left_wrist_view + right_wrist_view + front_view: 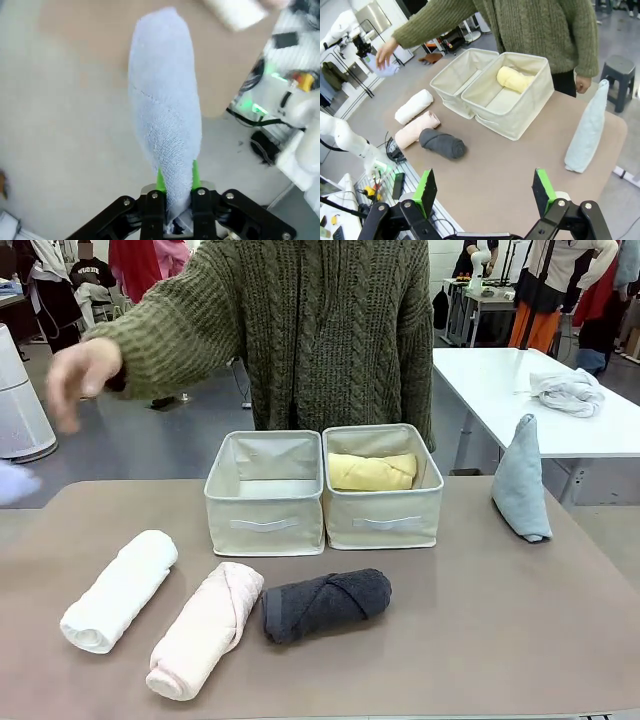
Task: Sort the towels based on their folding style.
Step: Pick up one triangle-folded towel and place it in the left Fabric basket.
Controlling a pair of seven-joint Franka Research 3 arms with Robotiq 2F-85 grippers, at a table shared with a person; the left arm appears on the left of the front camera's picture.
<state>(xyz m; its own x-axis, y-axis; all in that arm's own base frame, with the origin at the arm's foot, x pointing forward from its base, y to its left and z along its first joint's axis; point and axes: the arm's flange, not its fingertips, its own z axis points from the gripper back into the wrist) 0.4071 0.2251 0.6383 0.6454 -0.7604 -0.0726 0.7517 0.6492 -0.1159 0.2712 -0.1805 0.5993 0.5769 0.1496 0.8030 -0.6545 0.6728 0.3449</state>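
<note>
The left gripper (176, 181) is clamped on the periwinkle cone (165, 100) by the left edge of the table (480, 640), where the white roll (120, 590), pink roll (205, 630) and dark grey roll (325, 605) lie side by side, the yellow roll (372, 472) lies in the right box (383, 525), the grey-green cone (520, 480) stands far right, and the right gripper (485, 186) gapes wide, empty.

Lettering, labels, brands, numbers: we read none on any surface. Front strips of the left cream box (250, 508) and the right cream box (400, 508), toward twelve o'clock on the table, look blank to us.
</note>
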